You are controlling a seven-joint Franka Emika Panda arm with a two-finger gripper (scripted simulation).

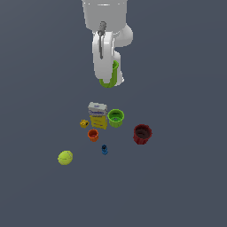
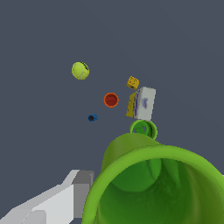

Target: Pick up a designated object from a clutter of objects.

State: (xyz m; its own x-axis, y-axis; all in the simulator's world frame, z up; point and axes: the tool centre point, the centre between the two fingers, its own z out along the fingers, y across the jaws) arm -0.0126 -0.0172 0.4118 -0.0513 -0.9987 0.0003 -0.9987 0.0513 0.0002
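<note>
The designated object, a lime-green cup point(image 1: 107, 81) point(image 2: 153, 188), hangs in the air well above the clutter, tilted, its thick rim filling the near part of the wrist view. My gripper point(image 1: 108, 75) point(image 2: 92, 199) holds it across its whole width; one grey-white finger point(image 2: 65, 197) shows outside the rim and the other is hidden. The white arm covers most of the cup in the exterior view. Below lie another green cup point(image 1: 115, 117) point(image 2: 142, 128), an orange cup point(image 1: 93, 135) point(image 2: 111, 99) and a dark red cup point(image 1: 142, 134).
A yellow-white box point(image 1: 98, 115) point(image 2: 142, 103) stands touching the resting green cup. Nearby lie a tiny yellow item point(image 1: 84, 123) point(image 2: 133, 82), a tiny blue item point(image 1: 104, 149) point(image 2: 92, 117) and a yellow-green ball point(image 1: 65, 158) point(image 2: 80, 70).
</note>
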